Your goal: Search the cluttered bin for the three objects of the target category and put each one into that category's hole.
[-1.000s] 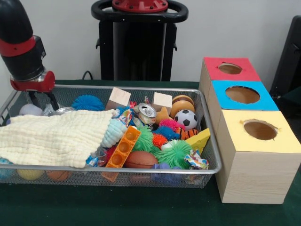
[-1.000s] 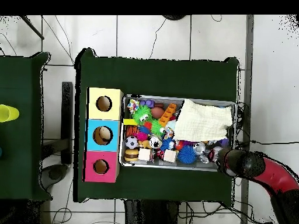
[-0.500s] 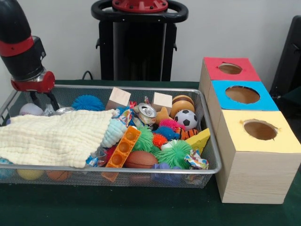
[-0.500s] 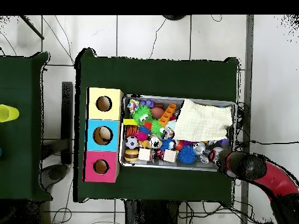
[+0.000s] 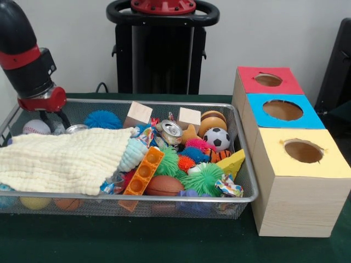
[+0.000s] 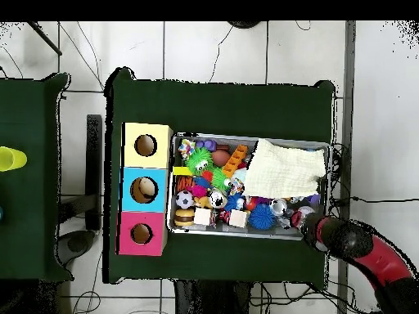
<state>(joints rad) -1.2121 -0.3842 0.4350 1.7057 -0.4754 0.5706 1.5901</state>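
Note:
The wire mesh bin [image 5: 137, 195] is full of toys; it also shows in the overhead view [image 6: 245, 235]. My gripper [image 5: 52, 121] hangs open and empty over the bin's far left corner in the front view, just above a baseball [image 5: 34, 127] and a can top [image 5: 75, 129]. In the overhead view the gripper [image 6: 305, 220] is at the bin's lower right corner. No clear water bottle shows plainly. A scrap of clear plastic [image 5: 112, 182] peeks from under the cloth; I cannot tell what it is. The red-topped box's hole [image 5: 268, 80] is at the far right, and also shows in the overhead view [image 6: 141, 234].
A cream cloth [image 5: 60, 159] covers the bin's left half. A silver can [image 5: 171, 130], wooden blocks, balls and spiky toys fill the rest. The blue-topped box [image 5: 282, 110] and the yellow-topped box [image 5: 303, 150] stand beside the red one. A yellow cup [image 6: 8, 158] stands on another table.
The arm's end has shifted slightly right and down over the bin's corner. The baseball shows more fully. It has turned, but nothing else in the bin has moved.

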